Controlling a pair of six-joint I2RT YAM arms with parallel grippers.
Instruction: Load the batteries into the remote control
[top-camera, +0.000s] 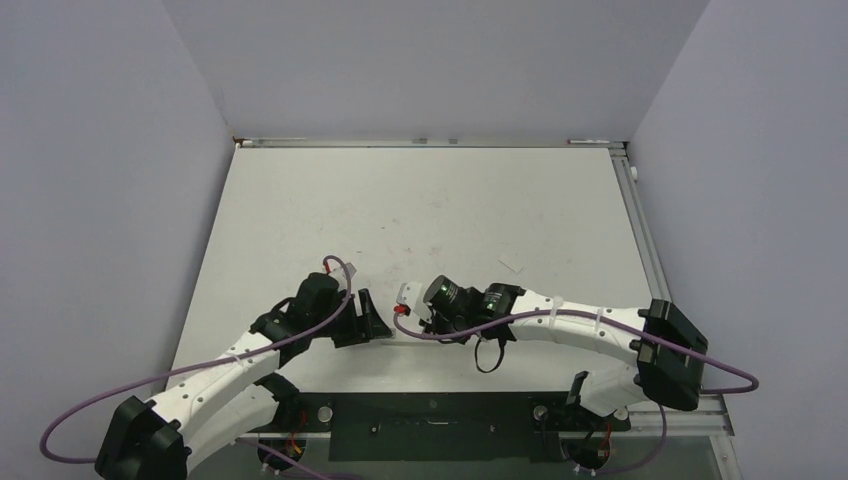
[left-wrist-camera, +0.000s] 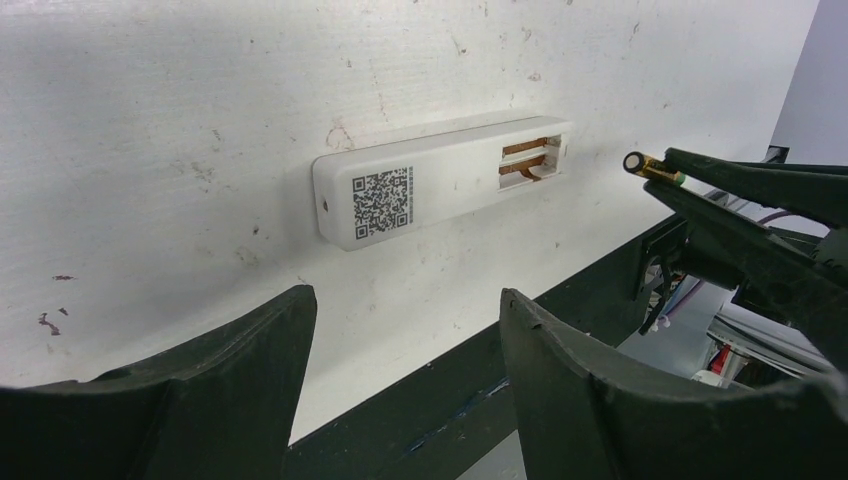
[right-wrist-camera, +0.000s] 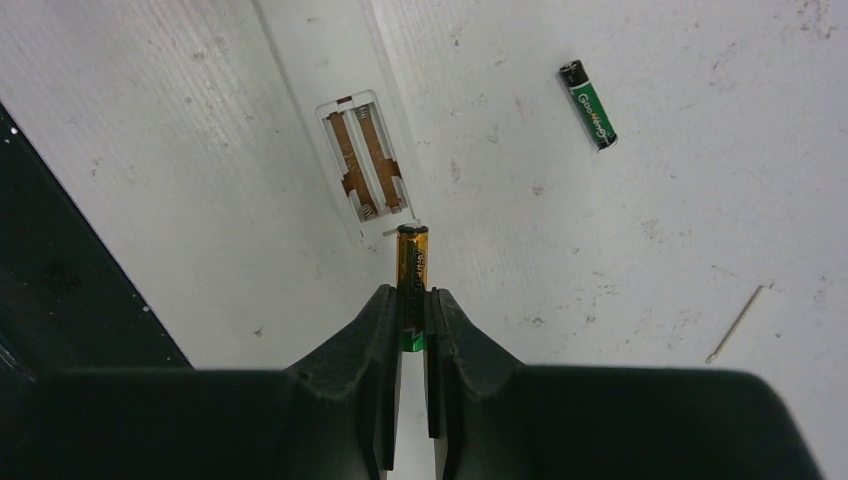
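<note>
Remote (left-wrist-camera: 430, 185) lies back-up on table (left-wrist-camera: 150, 120), compartment (right-wrist-camera: 365, 165) bare. Right gripper (right-wrist-camera: 410, 305) pinches gold battery (right-wrist-camera: 412, 258), its tip just short of the compartment at 12 o'clock. Green battery (right-wrist-camera: 588, 104) lies at 1 o'clock. Left gripper (left-wrist-camera: 405, 300) spread, holding nothing, remote at 12 o'clock.

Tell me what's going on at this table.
The right claw is shut on a yellow-gold battery, holding it just short of the open battery compartment of the white remote control. The remote lies back-up on the table, and both slots look empty. The green battery lies loose on the table, apart from the remote. The left claw hangs open near the remote, holding nothing.
</note>
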